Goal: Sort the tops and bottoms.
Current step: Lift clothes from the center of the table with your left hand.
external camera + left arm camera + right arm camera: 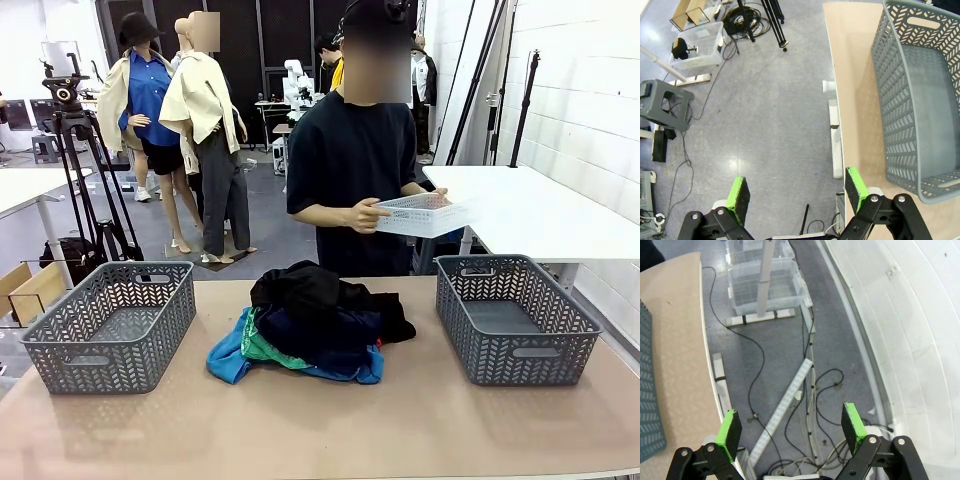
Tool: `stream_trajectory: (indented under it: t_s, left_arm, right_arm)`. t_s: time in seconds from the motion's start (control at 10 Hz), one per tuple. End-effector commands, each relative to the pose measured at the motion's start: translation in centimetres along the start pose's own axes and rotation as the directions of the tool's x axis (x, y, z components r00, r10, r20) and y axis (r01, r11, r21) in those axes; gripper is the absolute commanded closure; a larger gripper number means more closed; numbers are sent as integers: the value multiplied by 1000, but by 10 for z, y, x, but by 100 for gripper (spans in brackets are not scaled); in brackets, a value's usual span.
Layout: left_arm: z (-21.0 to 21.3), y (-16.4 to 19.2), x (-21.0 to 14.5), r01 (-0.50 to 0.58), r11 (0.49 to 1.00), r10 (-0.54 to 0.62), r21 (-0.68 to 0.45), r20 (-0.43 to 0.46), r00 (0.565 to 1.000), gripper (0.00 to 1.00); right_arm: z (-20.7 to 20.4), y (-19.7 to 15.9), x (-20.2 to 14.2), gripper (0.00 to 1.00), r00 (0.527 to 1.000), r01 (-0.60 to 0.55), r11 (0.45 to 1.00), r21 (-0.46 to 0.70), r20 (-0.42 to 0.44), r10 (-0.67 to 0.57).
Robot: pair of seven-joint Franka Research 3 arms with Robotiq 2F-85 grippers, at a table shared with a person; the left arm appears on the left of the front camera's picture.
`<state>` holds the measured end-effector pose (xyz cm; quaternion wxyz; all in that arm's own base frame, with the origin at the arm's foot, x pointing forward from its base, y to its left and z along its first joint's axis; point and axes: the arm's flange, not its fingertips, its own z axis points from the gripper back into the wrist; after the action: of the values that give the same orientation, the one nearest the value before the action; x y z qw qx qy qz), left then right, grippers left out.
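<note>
A heap of clothes lies mid-table between two grey baskets. On top is a black garment [320, 290], below it dark navy cloth [320, 340], with a strip of green fabric [258, 350] and a bright blue garment [232, 358] poking out at the left. My left gripper [797, 195] is open over the floor beside the table's edge, nothing between its green pads. Off the other end of the table my right gripper [792, 422] hangs open above the floor and cables, holding nothing.
An empty grey basket [112, 325] stands at the table's left and appears as the basket [920, 100] in the left wrist view; another grey basket [512, 315] stands at the right. Behind the table, a person holds a small white basket [425, 215]. A tripod [85, 160] stands back left.
</note>
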<state>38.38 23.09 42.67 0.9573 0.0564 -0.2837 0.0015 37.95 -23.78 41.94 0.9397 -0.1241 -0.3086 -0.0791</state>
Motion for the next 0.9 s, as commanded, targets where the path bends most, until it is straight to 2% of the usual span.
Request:
stream_trajectory:
  t_s: [0.0, 0.8]
  left_arm:
    - [0, 3, -2, 7, 1000, -7, 8, 9, 1000, 0]
    - [0, 3, -2, 7, 1000, -7, 8, 9, 1000, 0]
  right_arm:
    - [0, 0, 0, 0, 1000, 2, 1000, 0, 0, -2]
    - [0, 0, 0, 0, 1000, 2, 1000, 0, 0, -2]
